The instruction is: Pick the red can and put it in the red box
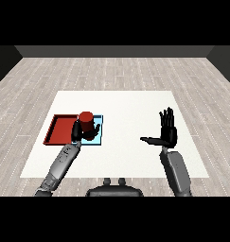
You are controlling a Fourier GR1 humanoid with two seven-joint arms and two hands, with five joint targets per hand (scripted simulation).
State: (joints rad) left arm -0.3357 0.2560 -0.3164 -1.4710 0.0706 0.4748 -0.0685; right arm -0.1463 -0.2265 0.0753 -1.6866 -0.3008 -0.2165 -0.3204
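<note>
over the light blue tray [100,137], the left hand [80,131] curls round the red can [86,121], just right of the red tray [59,128]. the right hand [167,130] hangs well right, fingers straight and spread. risk: releasing now would likely land the can in the wrong tray, or its base could clip the shared rim on the way across.
</note>
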